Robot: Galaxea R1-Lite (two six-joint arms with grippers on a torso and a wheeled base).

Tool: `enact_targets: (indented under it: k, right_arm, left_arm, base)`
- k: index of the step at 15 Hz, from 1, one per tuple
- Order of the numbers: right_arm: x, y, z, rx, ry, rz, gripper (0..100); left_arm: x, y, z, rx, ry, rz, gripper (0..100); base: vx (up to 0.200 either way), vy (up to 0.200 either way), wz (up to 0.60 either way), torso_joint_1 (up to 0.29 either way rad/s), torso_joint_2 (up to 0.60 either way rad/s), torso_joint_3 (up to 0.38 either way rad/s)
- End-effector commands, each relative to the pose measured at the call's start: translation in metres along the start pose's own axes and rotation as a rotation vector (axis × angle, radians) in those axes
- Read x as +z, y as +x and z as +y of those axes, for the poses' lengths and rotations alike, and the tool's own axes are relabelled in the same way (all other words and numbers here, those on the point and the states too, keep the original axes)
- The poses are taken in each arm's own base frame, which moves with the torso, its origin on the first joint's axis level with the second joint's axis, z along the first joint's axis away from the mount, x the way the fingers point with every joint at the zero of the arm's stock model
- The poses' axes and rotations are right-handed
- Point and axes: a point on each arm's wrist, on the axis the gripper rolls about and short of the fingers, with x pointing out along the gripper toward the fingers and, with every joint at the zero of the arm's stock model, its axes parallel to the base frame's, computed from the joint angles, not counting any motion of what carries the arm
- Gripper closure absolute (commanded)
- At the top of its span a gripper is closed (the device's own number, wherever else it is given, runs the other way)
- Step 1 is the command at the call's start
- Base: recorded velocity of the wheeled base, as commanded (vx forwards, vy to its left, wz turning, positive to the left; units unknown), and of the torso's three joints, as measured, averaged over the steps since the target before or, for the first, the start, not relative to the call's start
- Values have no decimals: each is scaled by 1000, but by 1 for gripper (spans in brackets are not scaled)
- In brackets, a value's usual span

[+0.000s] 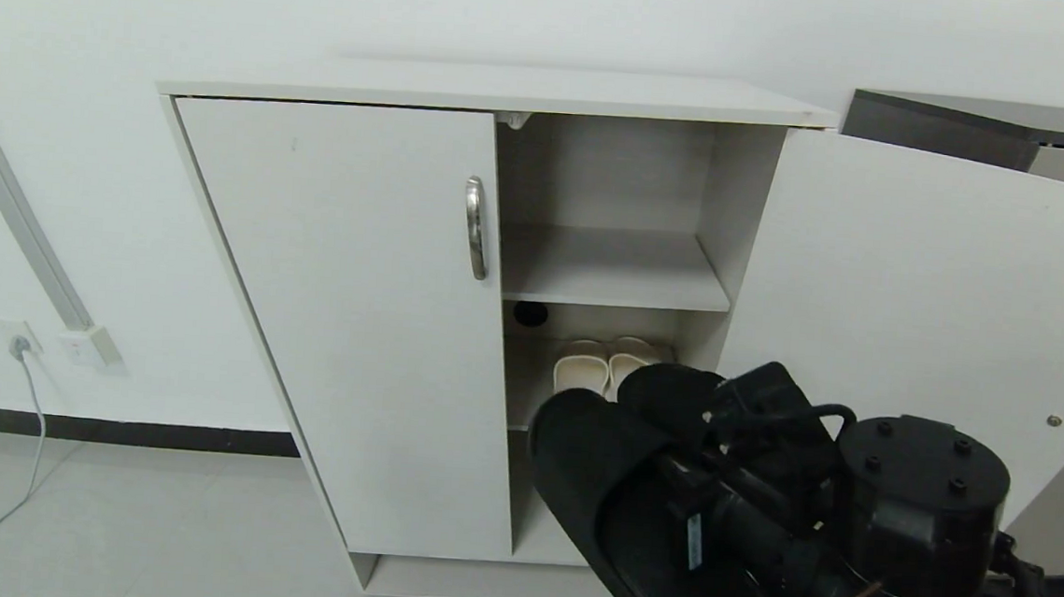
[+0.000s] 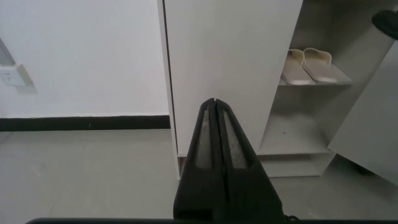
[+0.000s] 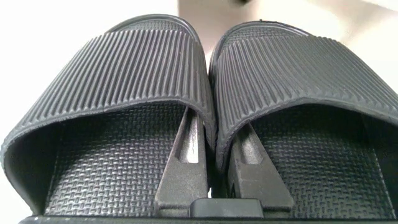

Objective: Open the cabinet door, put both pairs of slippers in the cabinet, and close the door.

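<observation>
Snag risk at the cabinet mouth

Head view: the cabinet (image 1: 509,86) stands with its right door (image 1: 916,297) swung open. The white slippers (image 1: 604,364) sit on the middle shelf (image 1: 525,392), and the black slippers (image 1: 587,452) hang just before the opening. Their toes may catch a shelf edge or nudge the white pair.

Left wrist view: the left claw (image 2: 215,102) is pressed together and empty, facing the closed door (image 2: 230,56).

Right wrist view: the right claw (image 3: 216,134) is clamped on the black slippers' adjoining side walls, a finger inside each. So slim a hold may let one twist free.
</observation>
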Motion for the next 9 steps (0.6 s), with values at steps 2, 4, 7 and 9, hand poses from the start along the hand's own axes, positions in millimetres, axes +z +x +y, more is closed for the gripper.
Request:
enact_targets:
  k: [2, 4, 7, 9]
  right_arm:
    - [37, 37, 33, -259, 68, 5, 100]
    - [59, 41, 35, -303, 103, 22, 100]
    - [82, 50, 37, -404, 159, 71, 100]
    - [89, 58, 40, -421, 190, 86, 100]
  left_arm:
    - [0, 0, 0, 1, 0, 0, 100]
    - [0, 0, 0, 1, 0, 0, 100]
    - [0, 0, 0, 1, 0, 0, 100]
    - [0, 0, 0, 1, 0, 1, 100]
  base:
    - [0, 0, 0, 0, 0, 0]
    - [0, 0, 0, 0, 0, 0]
    - [0, 0, 0, 0, 0, 0]
    - [0, 0, 0, 0, 0, 0]
